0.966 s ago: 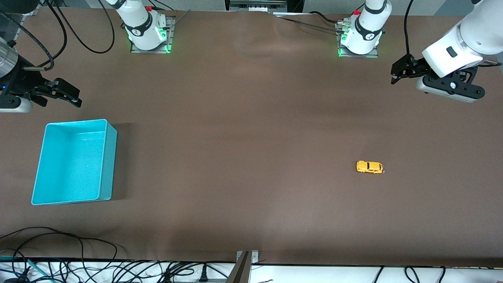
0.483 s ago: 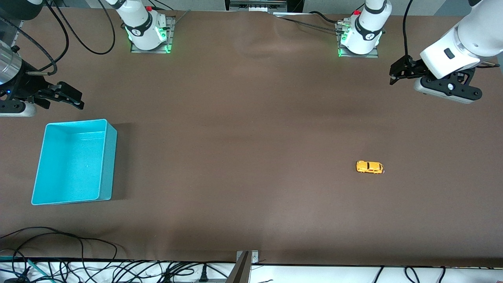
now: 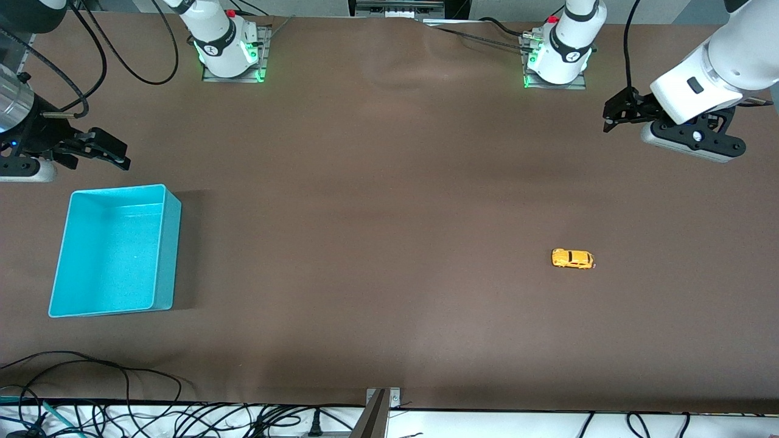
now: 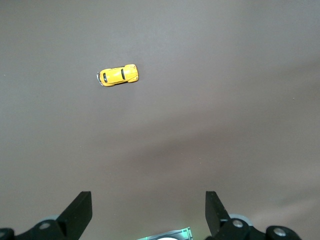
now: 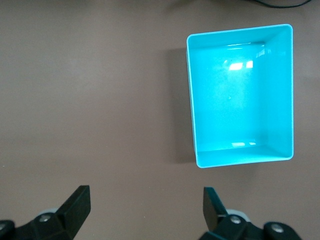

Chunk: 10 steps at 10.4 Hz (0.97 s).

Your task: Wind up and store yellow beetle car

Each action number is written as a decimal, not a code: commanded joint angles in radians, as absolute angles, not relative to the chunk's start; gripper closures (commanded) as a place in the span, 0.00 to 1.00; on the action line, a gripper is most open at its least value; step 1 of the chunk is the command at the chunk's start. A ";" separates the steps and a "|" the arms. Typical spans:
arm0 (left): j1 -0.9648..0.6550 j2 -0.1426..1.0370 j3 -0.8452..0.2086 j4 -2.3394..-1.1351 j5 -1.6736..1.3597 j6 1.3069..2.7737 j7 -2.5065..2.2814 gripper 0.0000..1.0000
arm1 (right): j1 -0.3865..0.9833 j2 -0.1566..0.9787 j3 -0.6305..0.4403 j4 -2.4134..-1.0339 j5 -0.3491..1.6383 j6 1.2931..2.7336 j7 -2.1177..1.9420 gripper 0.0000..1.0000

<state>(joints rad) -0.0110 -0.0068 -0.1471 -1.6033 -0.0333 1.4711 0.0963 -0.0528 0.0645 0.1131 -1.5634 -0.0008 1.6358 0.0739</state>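
white arms, black jaws

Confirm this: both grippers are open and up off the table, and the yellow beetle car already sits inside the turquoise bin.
Not quite. The front view shows the yellow beetle car on the bare table toward the left arm's end, well apart from the turquoise bin, which holds nothing. The left gripper and right gripper are indeed open and raised.

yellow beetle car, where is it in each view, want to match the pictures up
Front view: the yellow beetle car lies on the brown table toward the left arm's end, apart from both grippers.
Left wrist view: it shows alone on the cloth, well clear of the open left gripper.
Right wrist view: not in it.
Shared landmark: the brown table.
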 commanded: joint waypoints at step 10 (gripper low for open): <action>-0.006 0.005 -0.149 -1.575 -0.008 1.462 0.107 0.00 | -0.058 0.057 0.112 -1.555 0.014 1.625 0.063 0.00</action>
<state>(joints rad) -0.0083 -0.0067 -0.1459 -1.6033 -0.0330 1.4711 0.0963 -0.0528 0.0613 0.1131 -1.5632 -0.0008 1.6358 0.0728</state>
